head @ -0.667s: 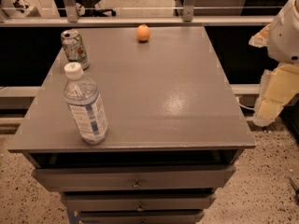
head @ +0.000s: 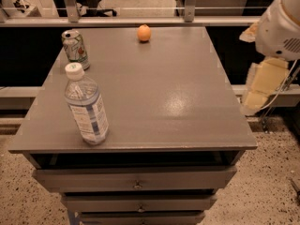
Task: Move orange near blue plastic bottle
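Gripper (head: 263, 84) hangs off the side edge of the table (head: 187, 107), over the floor, touching nothing. It is fully open; nothing seen in it. Orange (head: 144, 33) sits well apart from gripper, across the top by the far edge. Blue plastic bottle (head: 86, 104) stands upright even farther from gripper, at the near opposite corner, soda can (head: 75, 49) behind it. Step is likely the reach: come over orange from above and centre on it, since it can roll; steer clear of can.
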You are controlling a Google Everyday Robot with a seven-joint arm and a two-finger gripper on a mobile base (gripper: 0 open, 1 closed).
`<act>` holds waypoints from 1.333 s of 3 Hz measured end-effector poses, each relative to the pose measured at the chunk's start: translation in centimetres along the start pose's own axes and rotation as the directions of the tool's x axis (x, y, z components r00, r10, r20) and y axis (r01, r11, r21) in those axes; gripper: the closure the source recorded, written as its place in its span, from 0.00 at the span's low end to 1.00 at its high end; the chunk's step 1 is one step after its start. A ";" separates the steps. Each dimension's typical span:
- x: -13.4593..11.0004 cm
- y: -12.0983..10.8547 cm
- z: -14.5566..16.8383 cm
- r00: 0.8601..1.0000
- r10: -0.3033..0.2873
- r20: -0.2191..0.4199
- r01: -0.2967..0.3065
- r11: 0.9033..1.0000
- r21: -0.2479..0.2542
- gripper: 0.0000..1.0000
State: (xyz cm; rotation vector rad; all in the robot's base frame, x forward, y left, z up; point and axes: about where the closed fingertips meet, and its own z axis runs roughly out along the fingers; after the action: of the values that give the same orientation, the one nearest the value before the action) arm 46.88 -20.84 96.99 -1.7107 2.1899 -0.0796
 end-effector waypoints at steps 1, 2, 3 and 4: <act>-3.0 -5.0 2.9 0.996 -0.017 0.090 0.013 0.999 0.040 0.00; -6.1 -10.2 5.6 0.978 -0.019 0.208 0.000 0.996 0.089 0.00; -9.5 -14.7 8.0 0.948 -0.022 0.317 -0.024 0.990 0.139 0.00; -9.5 -14.7 8.0 0.948 -0.022 0.317 -0.024 0.990 0.139 0.00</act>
State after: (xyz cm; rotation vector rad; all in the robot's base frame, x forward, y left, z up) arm 65.01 -14.32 95.68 -1.5251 1.9017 0.0387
